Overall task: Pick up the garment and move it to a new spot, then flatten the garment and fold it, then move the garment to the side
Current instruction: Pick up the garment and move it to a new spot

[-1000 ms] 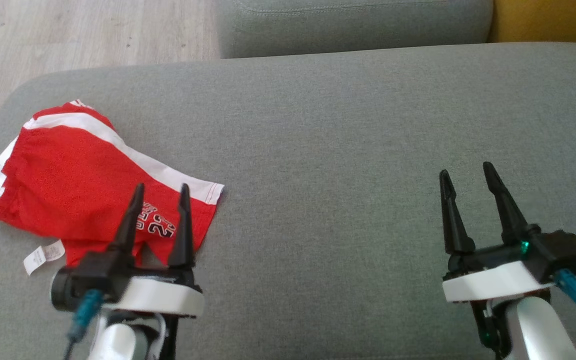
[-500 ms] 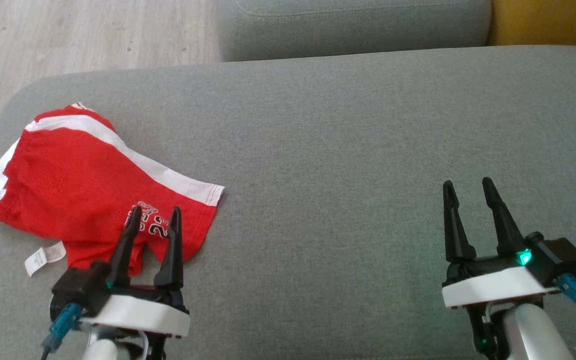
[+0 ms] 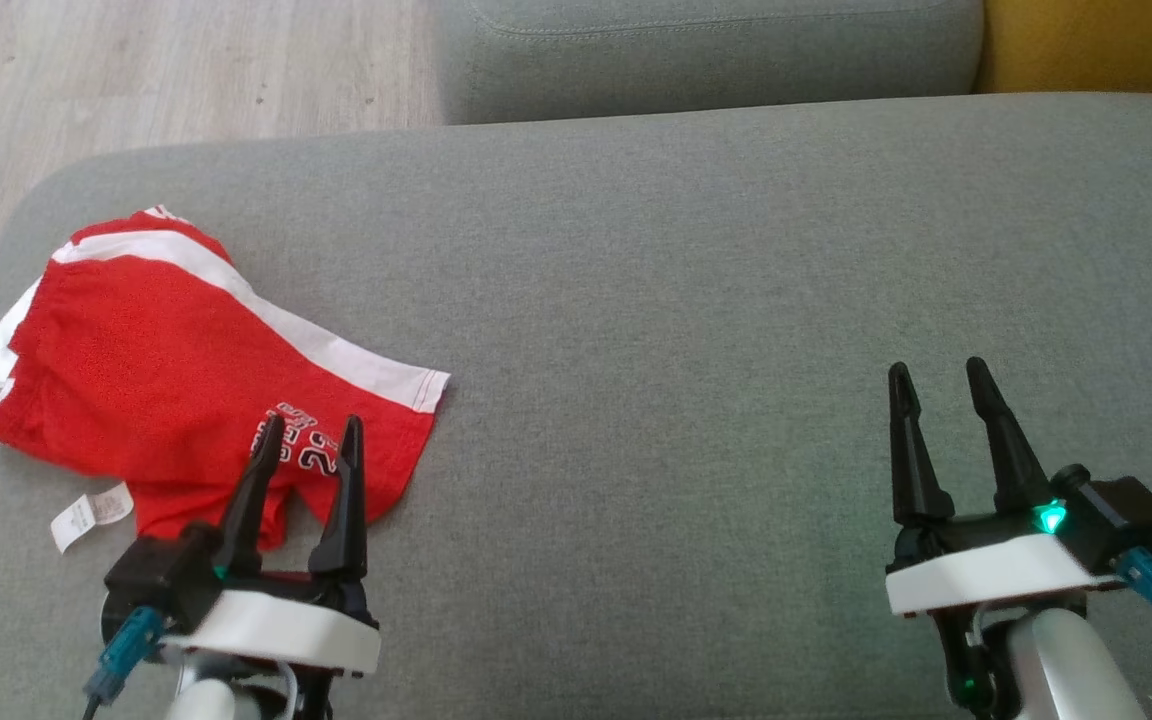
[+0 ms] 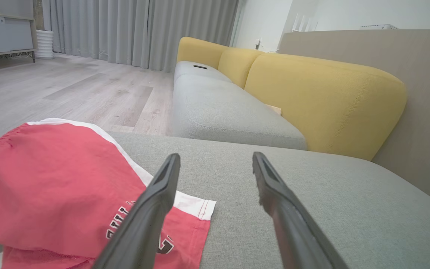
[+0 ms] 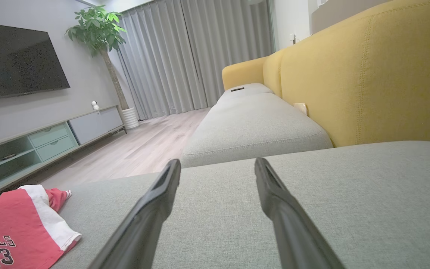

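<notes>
Left gripper [image 3: 314, 425] and right gripper [image 3: 938, 366] both stand spread and empty, the red basketball shorts [image 3: 186, 380] lying rumpled beneath and beyond the left fingertips, well apart from the right ones, so flattening and folding are still to come.

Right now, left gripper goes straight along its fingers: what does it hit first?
Probably the red garment: the open left gripper sits low over its hem corner. Past that, grey sofa cushion. Height unclear.
</notes>
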Controlling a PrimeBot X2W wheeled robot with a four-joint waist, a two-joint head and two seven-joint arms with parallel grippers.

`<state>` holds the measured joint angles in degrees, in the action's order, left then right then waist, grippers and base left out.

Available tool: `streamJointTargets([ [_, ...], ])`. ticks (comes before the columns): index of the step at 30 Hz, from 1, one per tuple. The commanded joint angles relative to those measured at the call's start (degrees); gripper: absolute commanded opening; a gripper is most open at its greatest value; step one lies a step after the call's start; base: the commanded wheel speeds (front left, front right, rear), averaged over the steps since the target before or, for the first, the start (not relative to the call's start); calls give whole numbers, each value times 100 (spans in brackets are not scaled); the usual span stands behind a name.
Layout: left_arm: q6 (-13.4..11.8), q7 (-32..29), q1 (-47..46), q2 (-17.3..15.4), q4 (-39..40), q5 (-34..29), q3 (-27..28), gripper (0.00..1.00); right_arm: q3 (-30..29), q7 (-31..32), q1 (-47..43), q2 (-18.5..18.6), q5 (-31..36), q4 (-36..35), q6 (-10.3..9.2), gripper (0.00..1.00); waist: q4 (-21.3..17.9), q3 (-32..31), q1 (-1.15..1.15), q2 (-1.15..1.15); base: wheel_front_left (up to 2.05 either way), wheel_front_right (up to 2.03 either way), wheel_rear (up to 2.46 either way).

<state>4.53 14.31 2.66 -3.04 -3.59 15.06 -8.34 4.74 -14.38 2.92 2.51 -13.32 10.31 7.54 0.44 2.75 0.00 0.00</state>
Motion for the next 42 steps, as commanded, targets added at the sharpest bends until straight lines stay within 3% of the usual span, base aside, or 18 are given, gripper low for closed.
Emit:
streamJointTargets([
  [1,-10,69,-243,15,173,24,185,100,110,-62,226,37,-58,-148,-5,100,9,-1,0,0,0,0,0],
  [10,-110,69,-265,16,149,18,235,100,351,-62,225,37,-114,-85,-5,100,246,-27,0,0,0,0,0],
  [31,-181,69,-127,16,73,-145,474,100,788,-62,27,37,-275,77,-5,100,1733,-222,0,0,0,0,0],
  [42,-83,69,-285,16,127,-207,859,100,938,-62,147,37,-299,74,-5,100,1881,65,0,0,0,0,0],
])
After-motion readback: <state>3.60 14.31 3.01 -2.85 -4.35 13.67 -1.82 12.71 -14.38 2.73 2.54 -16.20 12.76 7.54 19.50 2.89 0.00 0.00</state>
